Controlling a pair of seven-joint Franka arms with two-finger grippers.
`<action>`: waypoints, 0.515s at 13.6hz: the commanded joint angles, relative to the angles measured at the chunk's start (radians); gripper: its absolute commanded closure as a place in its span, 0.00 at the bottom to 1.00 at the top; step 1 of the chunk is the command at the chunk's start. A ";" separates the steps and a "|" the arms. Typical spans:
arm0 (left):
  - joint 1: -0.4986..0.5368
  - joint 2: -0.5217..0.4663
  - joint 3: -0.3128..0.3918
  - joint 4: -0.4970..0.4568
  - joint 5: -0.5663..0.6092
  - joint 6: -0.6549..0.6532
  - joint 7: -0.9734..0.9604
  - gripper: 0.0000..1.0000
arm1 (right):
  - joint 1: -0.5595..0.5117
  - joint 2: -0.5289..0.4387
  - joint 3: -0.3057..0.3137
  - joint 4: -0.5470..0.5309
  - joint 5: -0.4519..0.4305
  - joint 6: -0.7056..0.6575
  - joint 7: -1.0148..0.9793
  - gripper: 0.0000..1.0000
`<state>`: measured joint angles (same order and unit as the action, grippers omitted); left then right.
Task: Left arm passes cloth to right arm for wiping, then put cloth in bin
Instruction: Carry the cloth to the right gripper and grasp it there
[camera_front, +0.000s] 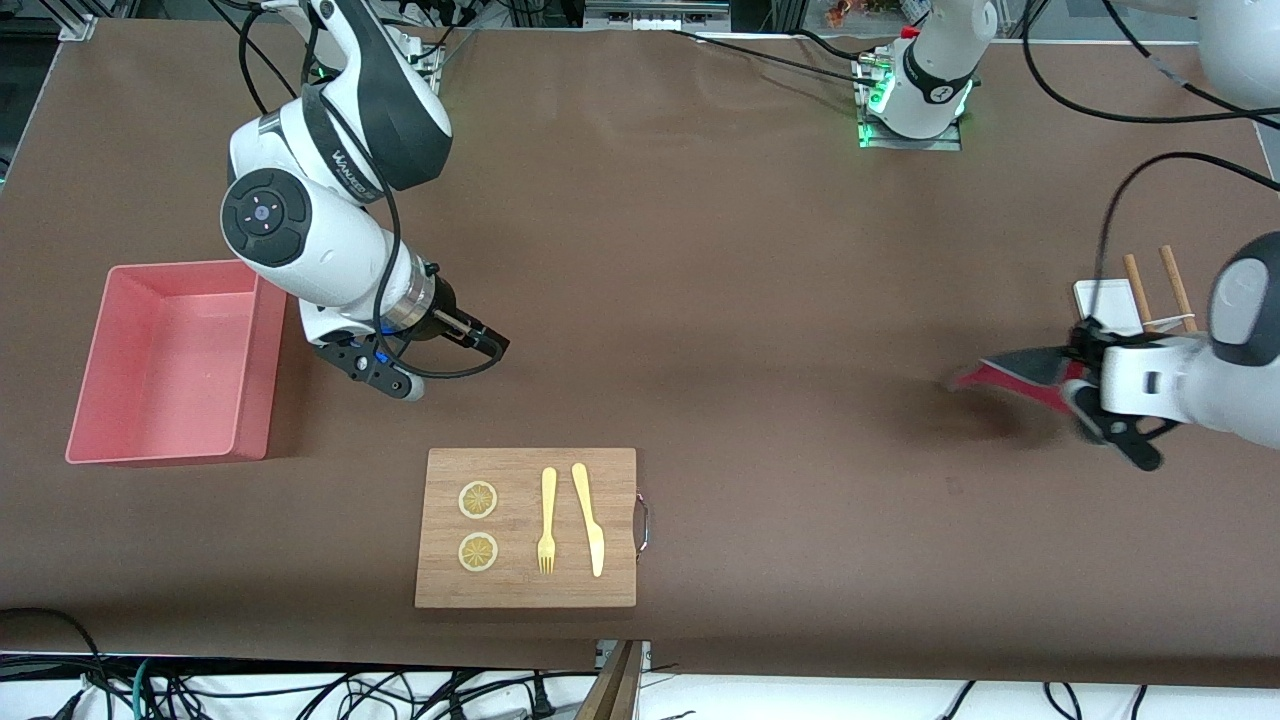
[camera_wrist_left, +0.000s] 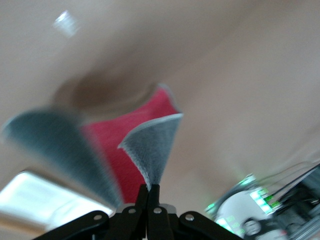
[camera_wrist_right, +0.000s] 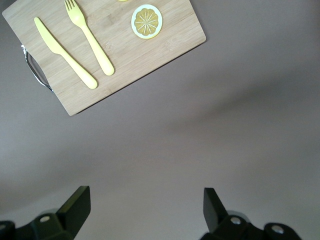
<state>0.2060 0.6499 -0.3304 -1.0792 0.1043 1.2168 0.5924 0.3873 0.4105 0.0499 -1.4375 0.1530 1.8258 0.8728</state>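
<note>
The cloth (camera_front: 1010, 375) hangs in the air at the left arm's end of the table, stretched out sideways with its long axis running along the table's length; its free tip points toward the right arm's end, and its pinched corner sits in the left gripper (camera_front: 1078, 372). In the left wrist view the cloth (camera_wrist_left: 135, 150) fans out from the fingertips (camera_wrist_left: 150, 192) in 2 grey flaps with the magenta face showing between them. A dark shadow lies on the brown table (camera_front: 760, 300) below it.

The bin (camera_front: 170, 360) sits at the right arm's end of the table, open side up, close to the table's edge there. The cutting board (camera_front: 527, 527) lies close to the table's edge nearest the front camera, carrying 2 lemon slices (camera_front: 478, 526), a fork (camera_front: 547, 520) and a knife (camera_front: 589, 518). A wide stretch of bare table runs between the bin and the cloth. A white tray (camera_front: 1105, 305) with 2 wooden sticks (camera_front: 1155, 285) lies just beside the left gripper.

The left gripper's fingers are pressed tight together on the cloth's corner. The right gripper (camera_wrist_right: 145, 207) waits with its jaws spread wide and nothing between them, over bare table beyond the cutting board as seen from the front camera
</note>
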 joint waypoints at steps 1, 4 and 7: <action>-0.026 0.016 0.011 0.045 -0.235 -0.042 -0.184 1.00 | 0.022 0.017 -0.005 0.015 0.016 0.024 0.026 0.00; -0.059 0.025 0.016 0.039 -0.585 -0.037 -0.608 1.00 | 0.048 0.036 -0.004 0.015 0.016 0.075 0.116 0.00; -0.153 0.034 0.018 0.036 -0.888 0.054 -1.071 1.00 | 0.065 0.039 -0.004 0.015 0.017 0.087 0.181 0.00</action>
<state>0.1259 0.6647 -0.3247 -1.0708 -0.6657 1.2145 -0.2271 0.4418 0.4433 0.0506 -1.4374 0.1543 1.9106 1.0156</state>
